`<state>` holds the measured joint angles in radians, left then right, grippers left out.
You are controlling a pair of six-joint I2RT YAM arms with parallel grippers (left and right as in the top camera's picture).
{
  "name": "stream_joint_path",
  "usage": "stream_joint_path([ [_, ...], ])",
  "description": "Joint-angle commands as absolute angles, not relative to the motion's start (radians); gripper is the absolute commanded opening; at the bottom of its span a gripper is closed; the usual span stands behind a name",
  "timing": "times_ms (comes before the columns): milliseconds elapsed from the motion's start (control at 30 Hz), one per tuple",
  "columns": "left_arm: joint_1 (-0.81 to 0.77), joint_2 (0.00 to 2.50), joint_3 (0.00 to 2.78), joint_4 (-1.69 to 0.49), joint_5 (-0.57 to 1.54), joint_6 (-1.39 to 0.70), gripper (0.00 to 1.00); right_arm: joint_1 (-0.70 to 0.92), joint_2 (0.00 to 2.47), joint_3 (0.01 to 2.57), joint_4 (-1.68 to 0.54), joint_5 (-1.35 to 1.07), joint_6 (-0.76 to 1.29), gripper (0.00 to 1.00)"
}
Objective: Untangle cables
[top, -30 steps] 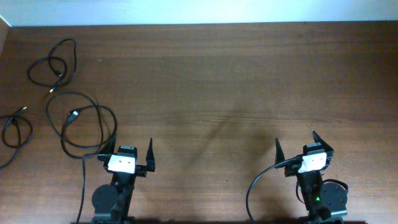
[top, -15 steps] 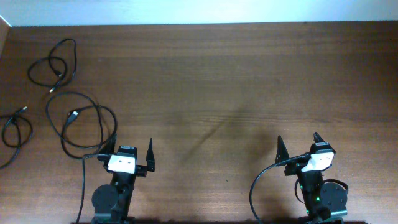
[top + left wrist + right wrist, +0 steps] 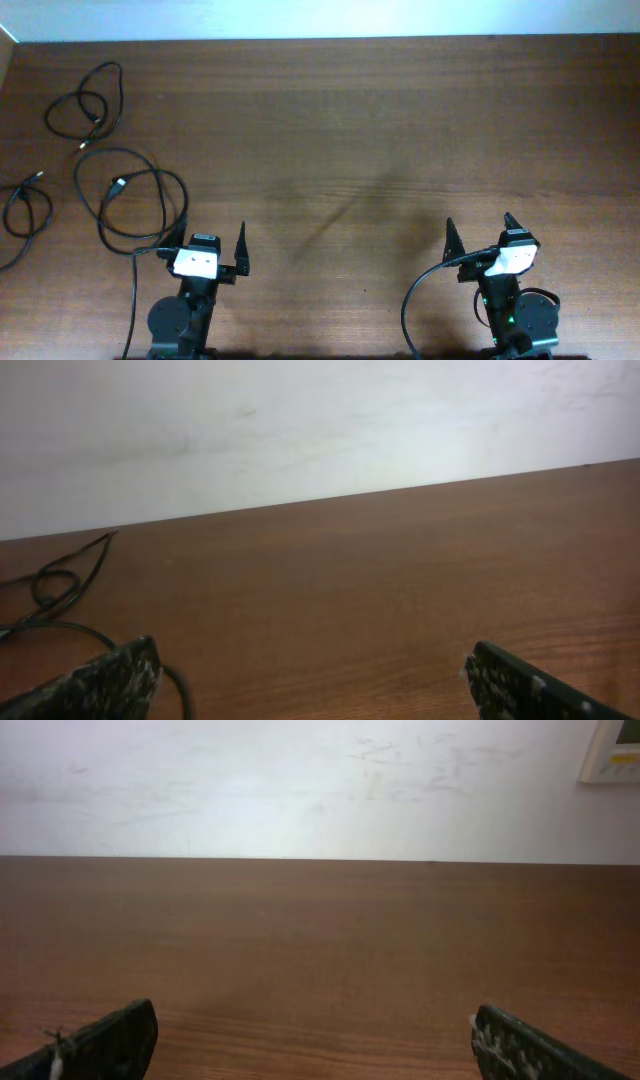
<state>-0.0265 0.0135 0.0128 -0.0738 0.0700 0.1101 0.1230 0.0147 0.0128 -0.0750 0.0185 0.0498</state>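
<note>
Brown wooden worktop [image 3: 360, 130] here, with both sets of jaws spread wide and empty. Over ahead-left of the left jaws, well apart from the right jaws: three thin black plug-ended cables [image 3: 117, 185]. Could easily drag two loops together, or pinch the arm's thick black lead [image 3: 134, 300] instead.

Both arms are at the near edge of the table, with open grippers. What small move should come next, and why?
Probably the left gripper, which is open and empty, should reach forward and to the left toward the large looped cable. That cable lies nearest to it. The right gripper, also open, is far across the table from it.
</note>
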Motion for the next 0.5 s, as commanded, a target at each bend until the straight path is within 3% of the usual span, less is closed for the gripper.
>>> stream_joint_path([
  [0, -0.021, 0.005, 0.008, -0.077, 0.063, 0.122, 0.99, 0.117, 0.003, 0.006, -0.081, 0.027, 0.058, 0.99],
  [467, -0.021, 0.005, 0.008, -0.077, 0.063, 0.122, 0.99, 0.021, 0.003, 0.006, -0.080, 0.027, 0.058, 0.99],
])
